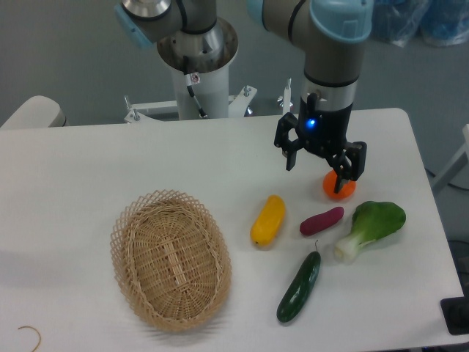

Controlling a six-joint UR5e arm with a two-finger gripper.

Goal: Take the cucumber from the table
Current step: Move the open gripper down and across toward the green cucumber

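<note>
The cucumber [299, 287] is dark green and glossy, lying at a slant on the white table [88, 169] near the front edge, its thin stem tip pointing up toward the purple vegetable. My gripper [318, 167] hangs well above and behind it, over the back right part of the table. Its two black fingers [290, 154] are spread apart, open, with nothing between them. The right finger stands in front of an orange fruit.
A woven wicker basket [171, 257] sits at the front left. A yellow vegetable [268, 219], a small purple vegetable [322, 220], a bok choy [371, 227] and an orange fruit [340, 188] lie around the cucumber. The robot's base pedestal [198, 73] stands behind the table.
</note>
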